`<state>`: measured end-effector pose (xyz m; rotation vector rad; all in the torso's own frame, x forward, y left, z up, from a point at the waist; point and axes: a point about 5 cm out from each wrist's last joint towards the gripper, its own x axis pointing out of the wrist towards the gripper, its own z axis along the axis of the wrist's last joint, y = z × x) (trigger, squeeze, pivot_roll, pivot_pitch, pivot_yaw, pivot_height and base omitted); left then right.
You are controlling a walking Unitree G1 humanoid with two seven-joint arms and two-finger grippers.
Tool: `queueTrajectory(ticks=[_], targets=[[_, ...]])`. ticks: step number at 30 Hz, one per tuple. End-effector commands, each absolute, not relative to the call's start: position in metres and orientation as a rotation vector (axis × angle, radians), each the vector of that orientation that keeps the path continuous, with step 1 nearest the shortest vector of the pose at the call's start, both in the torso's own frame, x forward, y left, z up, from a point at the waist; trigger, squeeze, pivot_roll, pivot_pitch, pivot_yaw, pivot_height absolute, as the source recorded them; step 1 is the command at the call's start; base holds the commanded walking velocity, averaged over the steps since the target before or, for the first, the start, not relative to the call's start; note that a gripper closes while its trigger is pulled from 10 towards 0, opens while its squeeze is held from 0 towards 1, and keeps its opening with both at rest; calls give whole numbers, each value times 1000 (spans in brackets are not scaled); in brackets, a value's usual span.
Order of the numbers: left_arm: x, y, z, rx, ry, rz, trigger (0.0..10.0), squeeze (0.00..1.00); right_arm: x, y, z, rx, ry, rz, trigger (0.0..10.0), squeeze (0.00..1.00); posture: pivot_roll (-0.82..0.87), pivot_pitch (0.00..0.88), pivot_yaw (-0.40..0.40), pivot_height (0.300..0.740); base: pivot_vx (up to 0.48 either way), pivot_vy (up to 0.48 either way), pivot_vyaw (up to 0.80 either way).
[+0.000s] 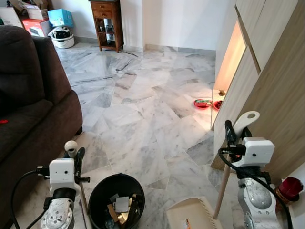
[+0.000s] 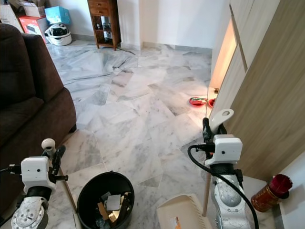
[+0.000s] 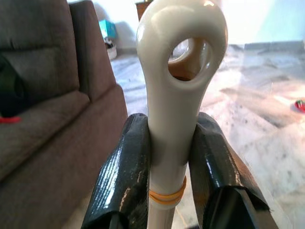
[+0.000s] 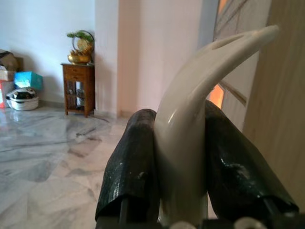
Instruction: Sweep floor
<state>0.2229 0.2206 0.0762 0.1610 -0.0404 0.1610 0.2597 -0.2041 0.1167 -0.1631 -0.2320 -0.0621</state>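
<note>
My left gripper (image 1: 76,153) is shut on a stick's white looped handle end (image 3: 181,57); the black fingers (image 3: 124,171) clamp it from both sides. My right gripper (image 1: 232,132) is shut on a second stick's curved white handle (image 4: 190,109). That wooden stick (image 1: 223,186) runs down to a cream dustpan (image 1: 190,214). A black bin (image 1: 116,198) holding scraps sits on the marble floor (image 1: 143,109) between my two arms.
A brown sofa (image 1: 33,105) fills the left side. A tall wooden cabinet (image 1: 271,90) lines the right, with red bowls (image 1: 205,103) at its lit gap. A red-topped container (image 1: 289,188) stands at the right. A wooden side table (image 1: 107,24), boxes and a helmet (image 1: 62,36) are far back.
</note>
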Motion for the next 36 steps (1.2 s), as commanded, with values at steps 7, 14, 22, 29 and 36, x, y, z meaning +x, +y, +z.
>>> queueTrajectory(ticks=[7,14,22,29,36], targets=[[227,226,82,144,-79,152,10000,0,259,-213,117,-61,-257,-120,10000,0,4,0,26,740,0,0,0],[222,225,80,145,-74,148,10000,0,249,-229,112,-77,-237,-157,10000,0,3,0,25,740,0,0,0],[220,222,77,128,-60,146,10000,0,251,-238,94,-39,-173,-180,10000,0,6,0,17,740,0,0,0],[218,222,78,121,-65,161,10000,0,255,-237,84,-4,-129,-170,10000,0,21,0,9,740,0,0,0],[217,222,77,119,-65,165,10000,0,262,-239,82,29,-119,-158,10000,0,16,0,8,740,0,0,0]])
